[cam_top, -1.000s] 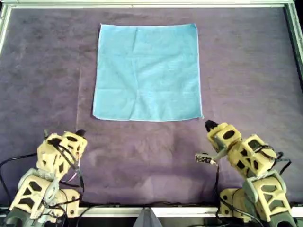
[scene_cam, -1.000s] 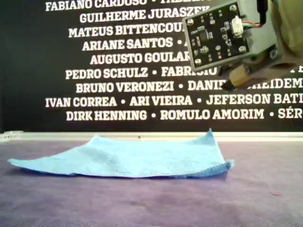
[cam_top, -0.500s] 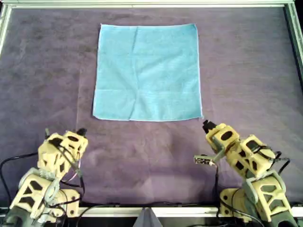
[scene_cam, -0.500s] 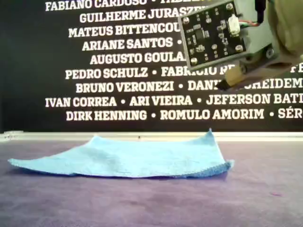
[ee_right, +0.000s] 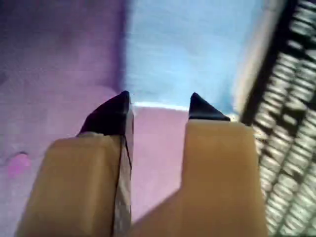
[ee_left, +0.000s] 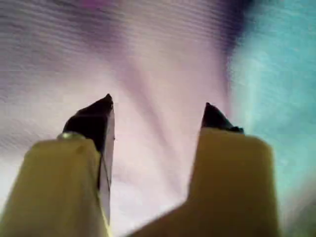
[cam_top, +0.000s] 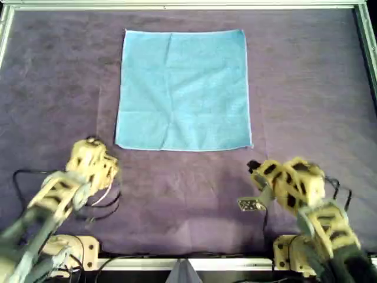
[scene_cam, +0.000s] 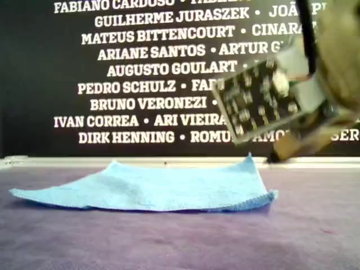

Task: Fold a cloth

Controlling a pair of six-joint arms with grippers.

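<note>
The light blue cloth (cam_top: 184, 88) lies flat and unfolded on the purple table covering (cam_top: 53, 88); it also shows in the exterior view (scene_cam: 163, 191). My first gripper (cam_top: 91, 142) is open and empty, just short of the cloth's near corner on the overhead view's left; its wrist view (ee_left: 158, 103) shows blurred cloth (ee_left: 276, 74) beside the jaws. My second gripper (cam_top: 252, 167) is open and empty, a little short of the near corner on the overhead view's right. Its wrist view (ee_right: 158, 96) shows the cloth's corner (ee_right: 187, 49) just beyond the fingertips.
A metal rail (cam_top: 188, 5) frames the table's far edge and sides. The second arm's camera board (scene_cam: 259, 104) hangs at the exterior view's right, in front of a black banner with white names (scene_cam: 140, 84). Cables (cam_top: 100, 203) trail by the first arm.
My first arm has swung forward toward the cloth's near corner on the overhead view's left. My second arm has dropped lower; both are motion-blurred. The cloth has not moved.
</note>
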